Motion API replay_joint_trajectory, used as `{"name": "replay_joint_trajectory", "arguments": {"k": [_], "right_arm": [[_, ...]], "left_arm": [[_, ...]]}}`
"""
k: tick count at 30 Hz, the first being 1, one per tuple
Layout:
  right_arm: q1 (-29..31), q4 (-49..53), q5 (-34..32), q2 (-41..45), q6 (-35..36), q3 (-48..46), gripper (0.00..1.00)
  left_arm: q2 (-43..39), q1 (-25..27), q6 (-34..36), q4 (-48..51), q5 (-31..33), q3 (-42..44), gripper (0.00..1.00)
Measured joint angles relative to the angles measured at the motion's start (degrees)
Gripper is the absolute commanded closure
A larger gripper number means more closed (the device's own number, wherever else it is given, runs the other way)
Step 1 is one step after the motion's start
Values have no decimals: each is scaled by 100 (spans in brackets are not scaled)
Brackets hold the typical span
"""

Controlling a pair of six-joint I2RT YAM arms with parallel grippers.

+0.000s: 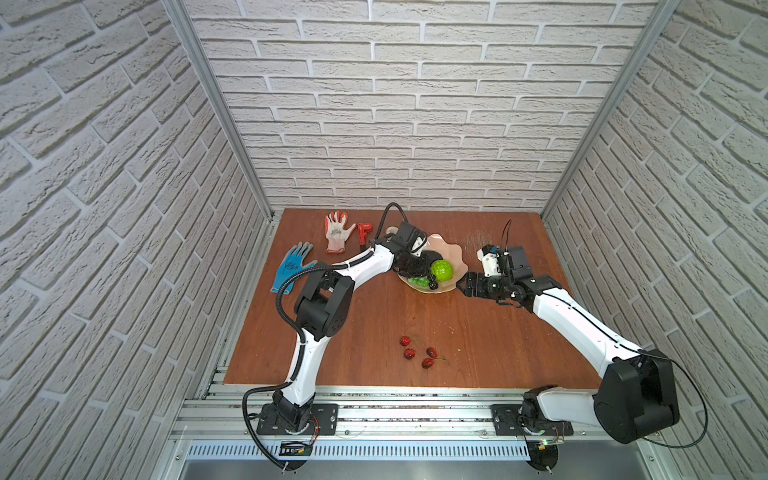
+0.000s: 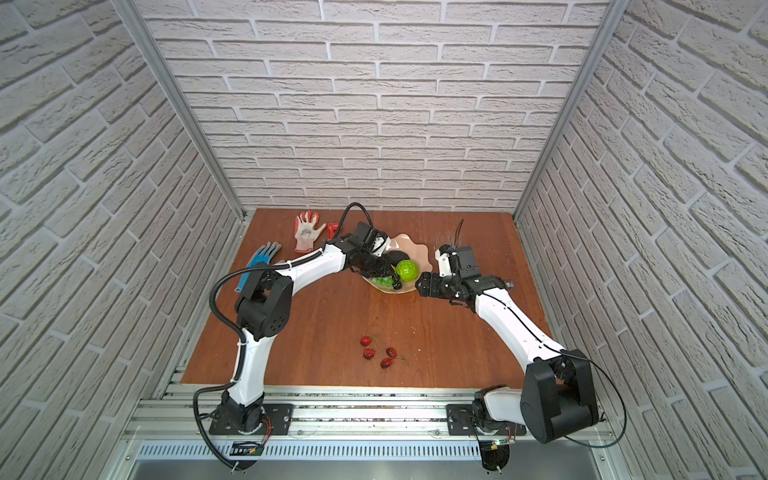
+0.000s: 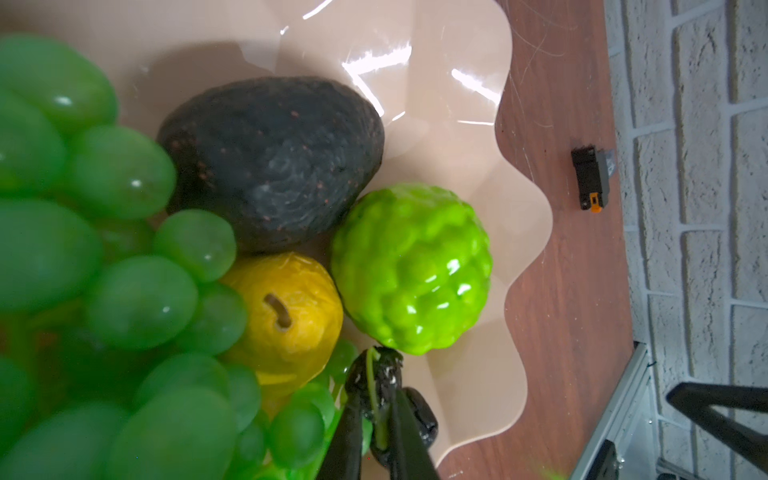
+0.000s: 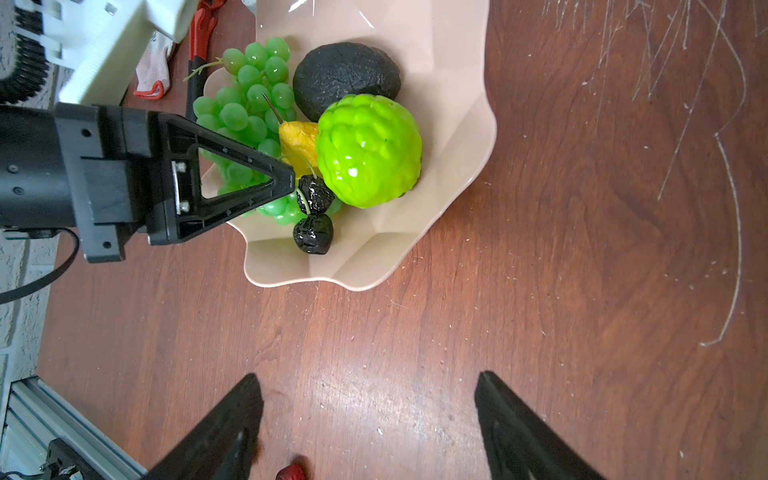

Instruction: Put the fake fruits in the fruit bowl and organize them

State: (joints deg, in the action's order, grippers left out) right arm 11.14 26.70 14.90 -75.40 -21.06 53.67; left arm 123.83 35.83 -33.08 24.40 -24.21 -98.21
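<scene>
L hand (image 3: 377, 365) in bowl (image 4: 453, 83), jaws a slit apart round stem of blackberries (image 4: 313, 235); can't tell if gripping. R hand (image 1: 461, 286) wide open, empty, beside bowl. Four red berries (image 1: 410, 354) on bench (image 1: 478, 340), approx 7 o'clock of R hand in a top view; prob R's pick.

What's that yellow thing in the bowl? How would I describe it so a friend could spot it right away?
On the wooden table, find the peach-pink fruit bowl with the wavy rim. In its pile, the small pear sits wedged between the green grape bunch, the blackish avocado and the bumpy green ball. It is the only yellow piece among green and black ones.
</scene>
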Motion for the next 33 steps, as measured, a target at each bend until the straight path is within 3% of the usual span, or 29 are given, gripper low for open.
{"name": "replay_joint_trajectory", "arguments": {"k": [3,11,19,25,33], "right_arm": [[0,0,0,0,2,0,18],[4,118,-4,0,37,46,19],[179,590,-103,0,90,321,21],[994,730,-184,48,31,280,21],[2000,909,-216,116,-461,-601,23]], "left_arm": [[0,-9,2,4,17,-11,66],[-181,-13,9,55,125,-72,61],[-1185,-15,-4,-133,186,245,59],[-2347,-44,118,-203,376,1412,56],[-3523,-98,111,-83,933,2771,56]]}}
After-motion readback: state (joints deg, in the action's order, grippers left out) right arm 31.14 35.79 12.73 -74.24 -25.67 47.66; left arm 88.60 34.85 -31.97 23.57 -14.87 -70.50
